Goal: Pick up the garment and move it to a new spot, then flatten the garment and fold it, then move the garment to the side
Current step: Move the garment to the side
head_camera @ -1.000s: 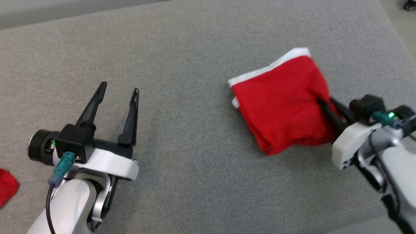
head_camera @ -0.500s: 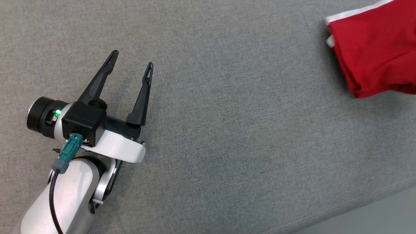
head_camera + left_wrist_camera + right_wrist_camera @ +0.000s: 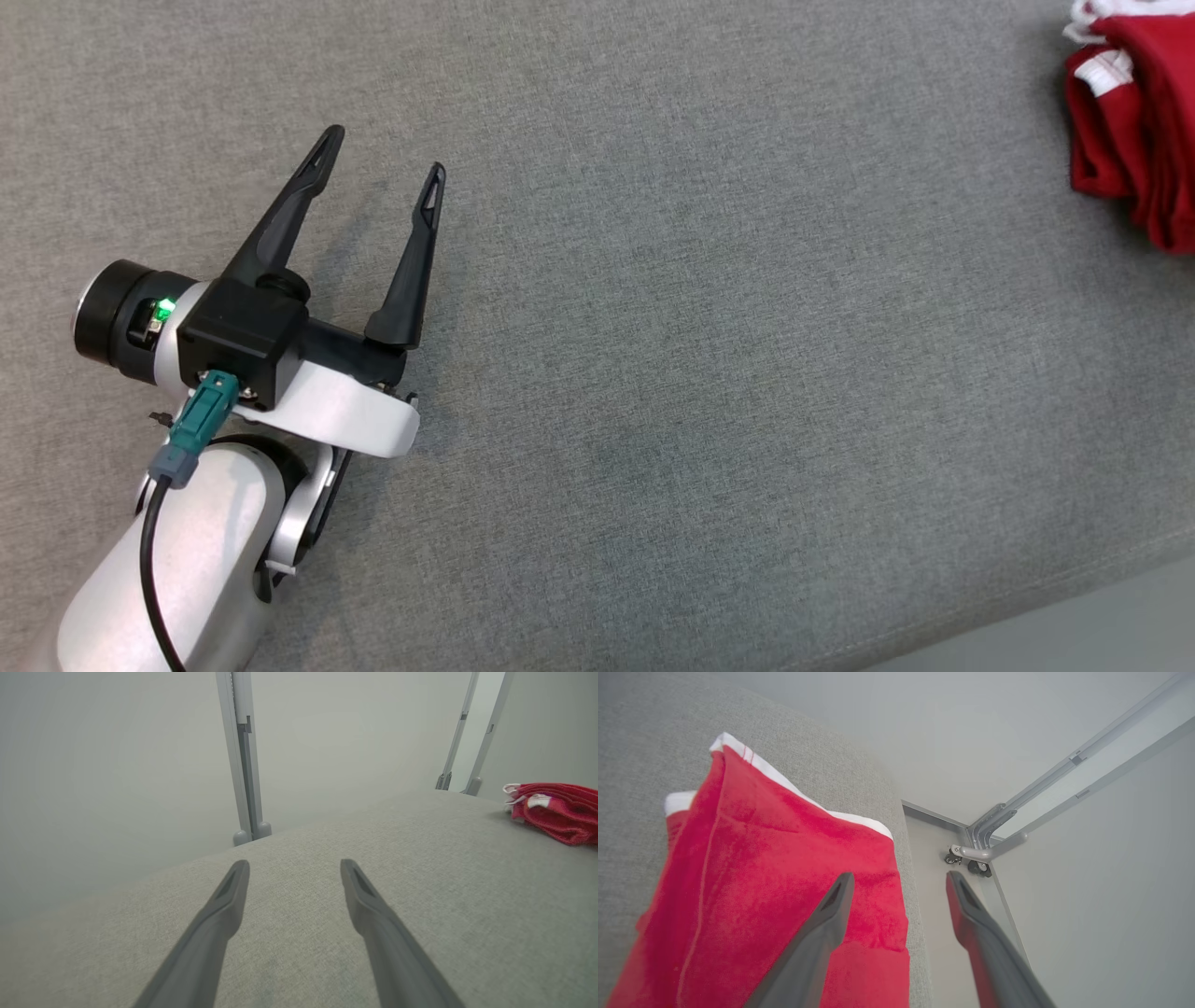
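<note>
Garment [image 3: 1134,121], red with white trim, lies bunched in folds on the grey fabric-covered counter [image 3: 653,373] at the far right of the head view, where the picture's edge cuts part of it off. The left gripper [image 3: 383,154] sits at the lower left of that view, well apart from the garment, its two dark fingers spread wide with bare grey fabric between them. The left wrist view shows the same: the left gripper [image 3: 294,863] is low over the counter [image 3: 420,905] with its fingers parted, and the garment [image 3: 556,812] is a low red heap far off at the right edge. In the right wrist view the right gripper [image 3: 900,876] also has its fingers spread and pinches nothing. One finger hangs over the red cloth and the other over the pale floor [image 3: 943,933] past the counter's edge. There the garment [image 3: 761,896] lies close along that edge of the counter [image 3: 635,742], with its white band at the end away from the fingers. A metal frame on small wheels [image 3: 971,858] stands on the floor beyond.
</note>
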Controlling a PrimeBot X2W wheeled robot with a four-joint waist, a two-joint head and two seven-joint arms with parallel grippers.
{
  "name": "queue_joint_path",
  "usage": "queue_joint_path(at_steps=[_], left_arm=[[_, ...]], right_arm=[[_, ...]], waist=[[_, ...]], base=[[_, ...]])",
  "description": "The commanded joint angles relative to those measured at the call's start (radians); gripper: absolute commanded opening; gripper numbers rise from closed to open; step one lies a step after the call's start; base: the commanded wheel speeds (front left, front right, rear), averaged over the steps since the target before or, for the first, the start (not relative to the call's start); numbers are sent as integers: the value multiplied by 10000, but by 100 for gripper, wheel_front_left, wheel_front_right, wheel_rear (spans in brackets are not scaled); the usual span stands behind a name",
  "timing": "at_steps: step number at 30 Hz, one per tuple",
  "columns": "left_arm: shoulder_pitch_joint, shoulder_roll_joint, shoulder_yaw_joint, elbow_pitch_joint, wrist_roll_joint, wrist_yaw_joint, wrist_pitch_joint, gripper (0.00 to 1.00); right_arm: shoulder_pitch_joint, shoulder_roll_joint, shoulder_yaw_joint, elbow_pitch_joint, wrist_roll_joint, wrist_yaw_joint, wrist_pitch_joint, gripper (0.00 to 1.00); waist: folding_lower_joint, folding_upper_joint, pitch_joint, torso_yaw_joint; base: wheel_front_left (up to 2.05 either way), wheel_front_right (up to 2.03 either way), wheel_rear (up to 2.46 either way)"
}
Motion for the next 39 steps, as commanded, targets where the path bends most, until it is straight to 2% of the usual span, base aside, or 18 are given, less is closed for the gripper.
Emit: queue_joint_path(at_steps=[1,5,11,16,21,30,39], left_arm=[[74,-3,44,56,-41,49,-89,100],[244,-37,101,167,-148,154,-210,100],[756,-128,384,335,-450,458,-559,100],[1247,-182,634,448,-741,657,-842,100],[1803,-236,891,566,-999,867,-1118,100],[2788,-327,1232,717,-1278,1061,-1547,100],[3627,-253,1282,893,-1465,1172,-1575,100]], right_arm=[[31,83,-234,-9,57,-7,-97,100],[267,398,-1029,-556,165,-7,-111,100],[1544,1593,-2680,-2717,-28,-7,-111,100],[2830,2744,-3408,-4510,-429,-7,-94,100],[4097,3792,-3383,-6068,-749,-7,115,100],[6440,4786,-3171,-8991,-1095,-7,1473,100],[8043,5072,-3514,-9748,-1116,-7,2062,100]], waist=[[0,-1,-137,45],[0,-1,-391,92],[0,-1,-1074,184],[0,-1,-1696,421],[0,-1,-2350,799],[0,-1,-3563,1694],[0,-1,-4502,2086]], base=[[0,0,0],[0,0,0],[0,0,0],[0,0,0],[0,0,0],[0,0,0],[0,0,0]])
